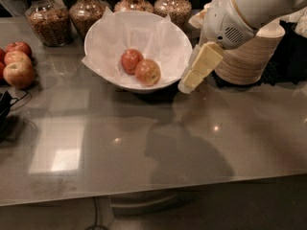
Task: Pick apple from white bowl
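Note:
The white bowl (98, 37), lined with crumpled white paper, stands at the back middle of the grey counter. Two apples lie in it. The red-orange apple (147, 72) with yellowish patches is the nearer, right one, and it touches a darker red apple (131, 60) to its left. My gripper (188, 82), with cream fingers pointing down and left, hangs just outside the bowl's right rim. It is a little to the right of the apple and holds nothing that I can see.
Several red-yellow apples (17, 63) sit grouped at the left edge. Several glass jars (45, 16) line the back. Stacked beige paper bowls (249, 56) stand behind my arm on the right. A dark cabled object (5, 111) lies at the far left.

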`<state>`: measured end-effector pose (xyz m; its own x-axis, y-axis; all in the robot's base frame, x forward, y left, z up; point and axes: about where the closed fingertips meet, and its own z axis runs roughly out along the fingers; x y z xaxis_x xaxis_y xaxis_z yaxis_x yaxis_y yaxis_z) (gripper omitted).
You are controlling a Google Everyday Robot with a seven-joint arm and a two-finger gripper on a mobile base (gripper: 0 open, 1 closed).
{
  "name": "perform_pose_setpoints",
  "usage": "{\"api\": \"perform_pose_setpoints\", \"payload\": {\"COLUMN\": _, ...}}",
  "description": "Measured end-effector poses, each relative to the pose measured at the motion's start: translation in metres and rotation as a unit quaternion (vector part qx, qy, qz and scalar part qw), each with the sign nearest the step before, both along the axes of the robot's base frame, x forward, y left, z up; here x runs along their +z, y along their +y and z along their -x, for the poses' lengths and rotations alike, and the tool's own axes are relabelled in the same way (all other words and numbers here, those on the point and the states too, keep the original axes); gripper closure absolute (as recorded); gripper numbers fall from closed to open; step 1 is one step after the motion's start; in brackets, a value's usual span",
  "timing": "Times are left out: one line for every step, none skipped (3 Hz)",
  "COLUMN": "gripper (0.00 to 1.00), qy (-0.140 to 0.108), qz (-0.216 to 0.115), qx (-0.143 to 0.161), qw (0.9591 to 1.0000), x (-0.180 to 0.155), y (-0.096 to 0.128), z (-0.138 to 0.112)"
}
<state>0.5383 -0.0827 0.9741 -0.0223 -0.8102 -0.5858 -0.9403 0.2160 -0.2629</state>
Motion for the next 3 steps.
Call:
{"api": "perform_pose_setpoints", "payload": {"gripper": 0.00, "qy": -0.019, "qz": -0.003, "qx": 0.028, "qw": 0.9994, "x": -0.007, "y": 0.024, "z": -0.010}}
{"api": "perform_pose_setpoints", "payload": {"gripper": 0.04, "qy": -0.031, "qz": -0.010, "qx": 0.039, "qw": 0.9987, "x": -0.016, "y": 0.039, "z": -0.044}}
{"api": "perform_pose_setpoints", "payload": {"gripper": 0.05, "qy": -0.032, "qz": -0.014, "qx": 0.040, "qw": 0.9986, "x": -0.017, "y": 0.041, "z": -0.051}}
